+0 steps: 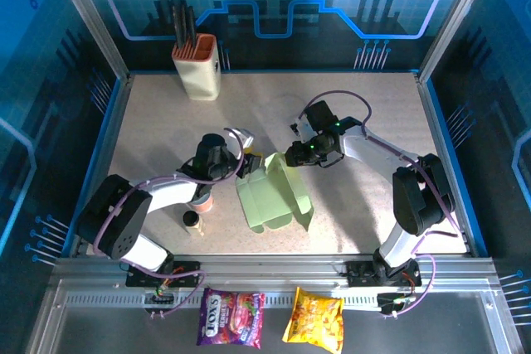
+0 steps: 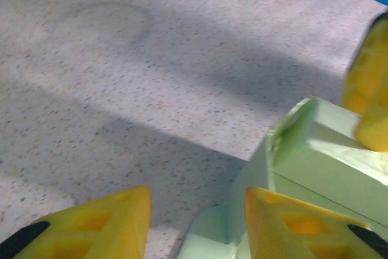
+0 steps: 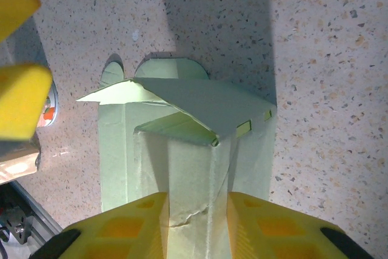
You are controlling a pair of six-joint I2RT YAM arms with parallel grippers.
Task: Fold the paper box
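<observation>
The pale green paper box [image 1: 274,201] lies partly folded in the middle of the table, with one panel raised. My right gripper [image 1: 290,155] reaches its upper edge from the right. In the right wrist view this gripper [image 3: 197,201] is part open, with a creased strip of the paper box [image 3: 182,98] between the yellow fingers. My left gripper [image 1: 247,157] is at the box's upper left corner. In the left wrist view that gripper [image 2: 195,210] is open, with bare table and a rounded flap in its gap. The box [image 2: 321,162] lies under its right finger [image 2: 291,222].
A beige orange-rimmed utensil holder [image 1: 197,68] with dark utensils stands at the back left. A small dark-capped cylinder [image 1: 192,220] stands near the left arm's forearm. Two snack packets [image 1: 231,317] [image 1: 314,317] lie on the frame in front of the table.
</observation>
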